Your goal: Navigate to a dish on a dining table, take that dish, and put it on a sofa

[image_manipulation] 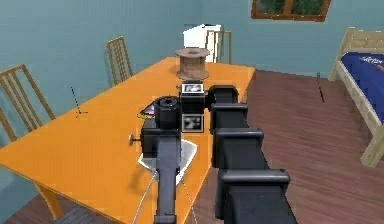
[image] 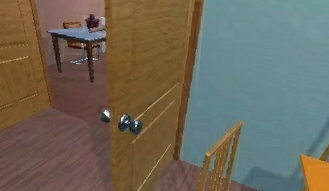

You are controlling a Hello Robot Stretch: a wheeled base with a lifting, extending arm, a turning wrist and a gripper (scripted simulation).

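The gripper [image_manipulation: 152, 118] is poised at the orange dining table [image_manipulation: 90, 140]. Its jaws' state and any load cannot be told. A round brown dish-like object [image_manipulation: 192, 62] is sitting just beyond, with wooden chairs [image_manipulation: 118, 58] standing alongside.

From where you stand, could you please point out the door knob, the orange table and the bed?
door knob [image: 130, 124]: forward view, on the round metal knob.
orange table [image_manipulation: 100, 140]: arm side view, on bare tabletop.
bed [image_manipulation: 368, 85]: arm side view, on the blue mattress.
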